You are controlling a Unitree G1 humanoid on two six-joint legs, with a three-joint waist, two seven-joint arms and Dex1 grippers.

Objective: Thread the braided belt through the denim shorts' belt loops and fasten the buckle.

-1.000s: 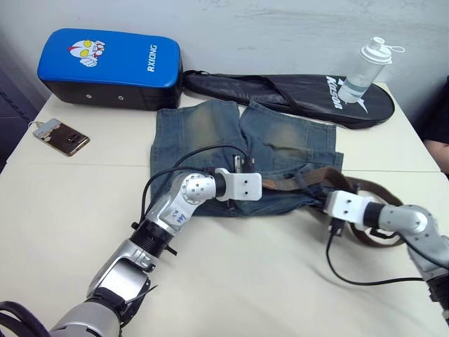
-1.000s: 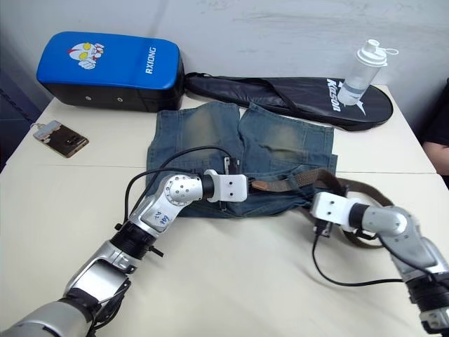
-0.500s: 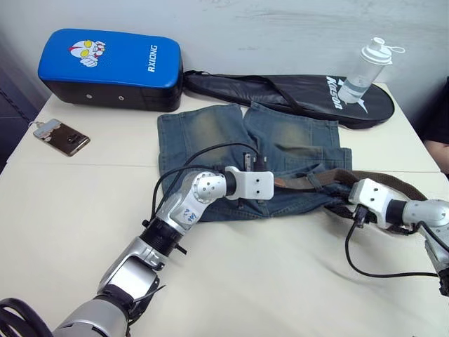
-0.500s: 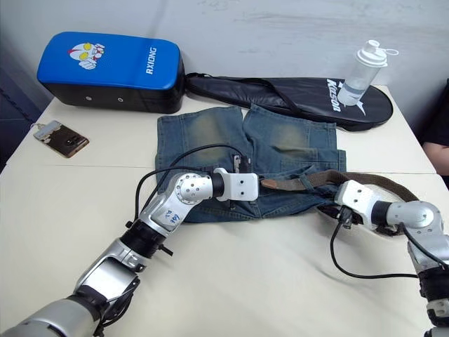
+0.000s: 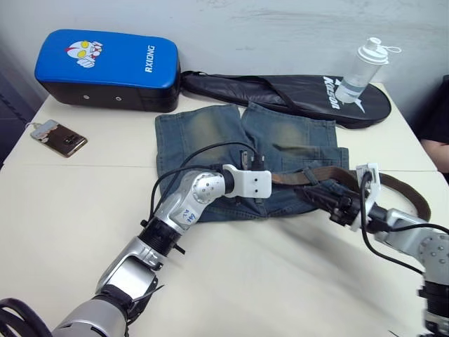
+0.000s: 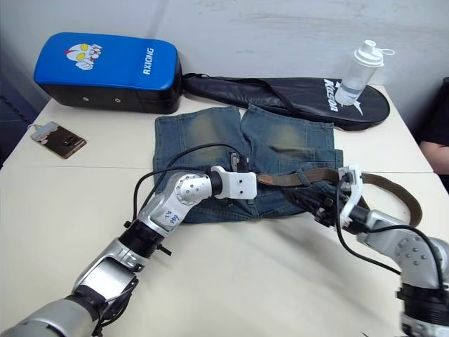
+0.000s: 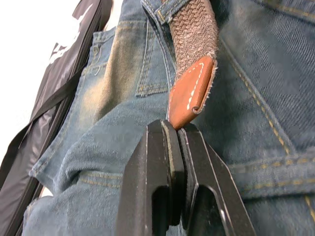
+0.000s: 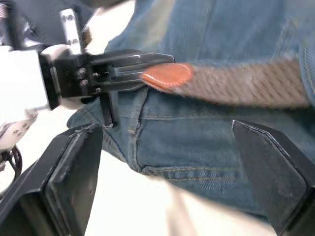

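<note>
Left end effector point(image 7: 172, 142) is pinching the tan leather tip of the braided belt point(image 7: 192, 49), fingers closed on it, over the waistband of the denim shorts point(image 5: 210, 130). The shorts are lying flat on the desk point(image 5: 70, 210), legs pointing away from both end effectors. From the left end effector the belt is running along the waistband toward the right end effector point(image 8: 167, 147), passing under a belt loop point(image 7: 165, 12) just past the tip, then curving in a loop off the shorts' edge beyond the right arm. Right end effector is hovering with fingers spread wide, just in front of the waistband, near the pinched tip. Beyond the shorts a black racket bag point(image 5: 295, 91) is lying, a water bottle point(image 5: 358, 70) standing on it; a blue pad point(image 5: 105, 63) and a phone point(image 5: 59, 137) are sitting well off past the left arm.
</note>
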